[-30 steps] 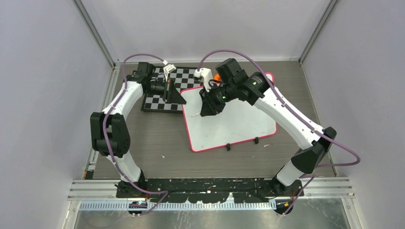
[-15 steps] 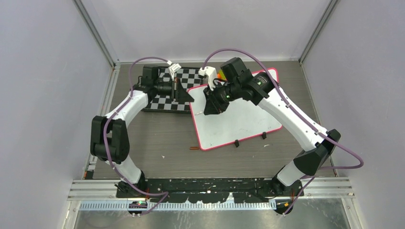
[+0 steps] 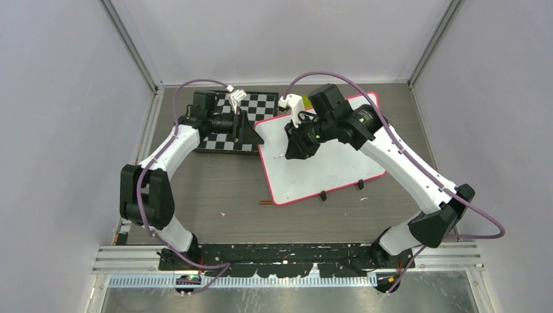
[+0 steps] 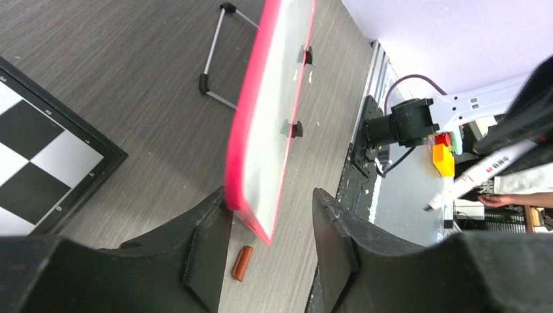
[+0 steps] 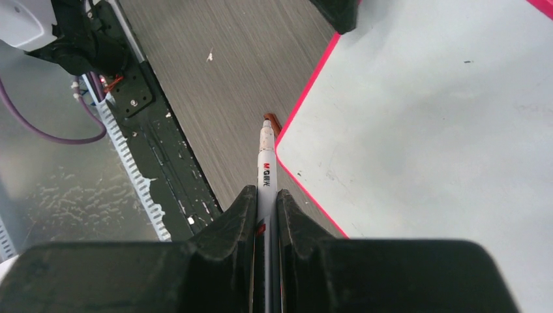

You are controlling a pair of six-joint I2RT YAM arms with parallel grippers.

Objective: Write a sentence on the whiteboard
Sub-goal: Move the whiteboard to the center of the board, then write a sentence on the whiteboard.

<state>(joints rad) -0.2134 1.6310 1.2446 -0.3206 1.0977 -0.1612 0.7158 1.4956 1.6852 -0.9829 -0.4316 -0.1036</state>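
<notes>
The whiteboard [image 3: 332, 160] stands raised off the table with a red-pink rim and two black clips [image 3: 323, 195] on its near edge. No writing shows on it; the sentence is not in view. My left gripper [image 3: 251, 135] is open, and its jaws straddle the board's left corner [image 4: 274, 98], with the rim against one finger [image 4: 209, 241]. My right gripper [image 3: 298, 145] is shut on a white marker [image 5: 266, 166], uncapped, tip down over the board's left part. The board also shows in the right wrist view [image 5: 424, 130].
A black-and-white checkerboard [image 3: 257, 103] lies behind the whiteboard at the far left, under my left arm. A small brown marker cap [image 3: 264, 203] lies on the table by the board's near left corner. A thin metal wire bracket [image 4: 215, 52] stands beneath the board.
The whiteboard has swung and shifted to the right, uncovering the brown cap. My left gripper moved right to its corner. My right gripper with the marker moved slightly right.
</notes>
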